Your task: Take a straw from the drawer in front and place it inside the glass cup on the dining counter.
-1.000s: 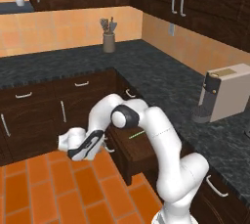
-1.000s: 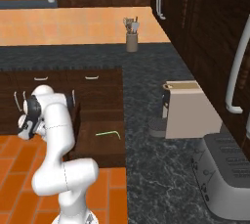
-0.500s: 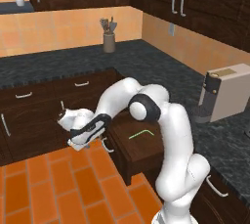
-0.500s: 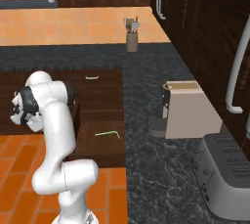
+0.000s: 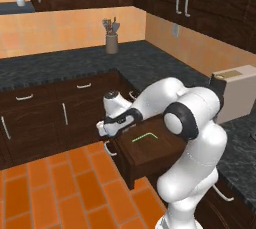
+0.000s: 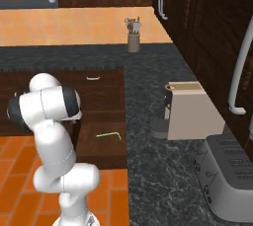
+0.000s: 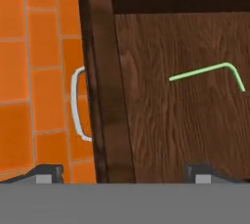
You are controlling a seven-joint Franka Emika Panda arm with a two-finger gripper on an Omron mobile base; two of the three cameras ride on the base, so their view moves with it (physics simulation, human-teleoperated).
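Looking down through the hand view, you see the fingers [image 7: 122,171] spread wide with nothing between them, one tip over the orange tiled floor [image 7: 39,71] and the other over the inside of the drawer [image 7: 195,135]. Its front panel and curved silver handle [image 7: 78,103] lie between the two tips. You can see the drawer standing pulled out, and the straw [image 7: 207,73] lying flat on its wooden bottom, bent end away from the handle, untouched and apart from both tips.
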